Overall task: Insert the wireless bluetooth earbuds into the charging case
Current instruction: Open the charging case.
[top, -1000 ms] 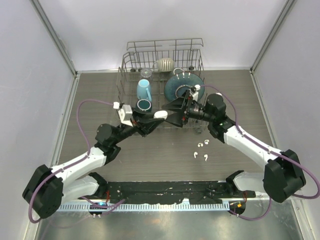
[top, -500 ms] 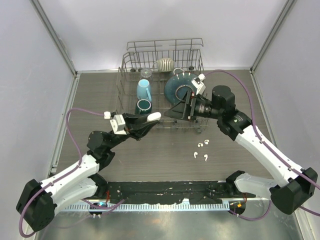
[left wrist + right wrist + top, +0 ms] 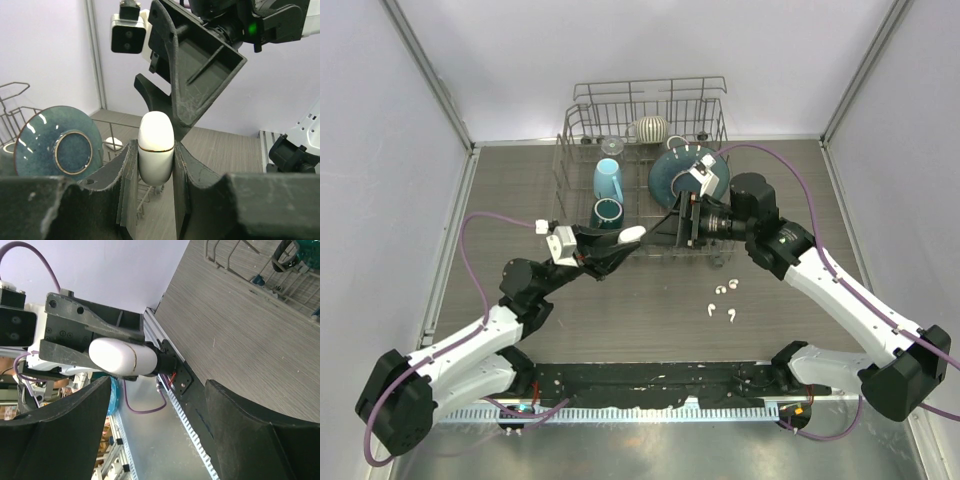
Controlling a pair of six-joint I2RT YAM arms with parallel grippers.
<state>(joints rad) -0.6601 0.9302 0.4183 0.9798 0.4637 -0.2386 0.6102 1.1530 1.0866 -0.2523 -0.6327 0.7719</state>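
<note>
My left gripper (image 3: 625, 238) is shut on a white pebble-shaped charging case (image 3: 633, 234), held in the air in front of the dish rack. In the left wrist view the case (image 3: 155, 135) stands upright between my pads (image 3: 125, 170), lid closed with a thin seam. My right gripper (image 3: 666, 228) stands open just right of the case, its dark fingers (image 3: 200, 60) close behind the case. In the right wrist view the case (image 3: 122, 357) lies beyond the wide-open right gripper (image 3: 159, 385) without touching it. Several tiny white earbuds (image 3: 723, 300) lie loose on the table in front of the dish rack.
A wire dish rack (image 3: 570, 130) at the back holds a light blue cup (image 3: 608, 180), a teal mug (image 3: 607, 211), a blue plate (image 3: 670, 168) and a striped bowl (image 3: 651, 128). A small white pebble-like object (image 3: 114, 143) lies beyond the rack wires.
The left arm stayed nearly still with the case still gripped. The right arm lifted its elbow and turned its wrist, with its open gripper still facing the case.
</note>
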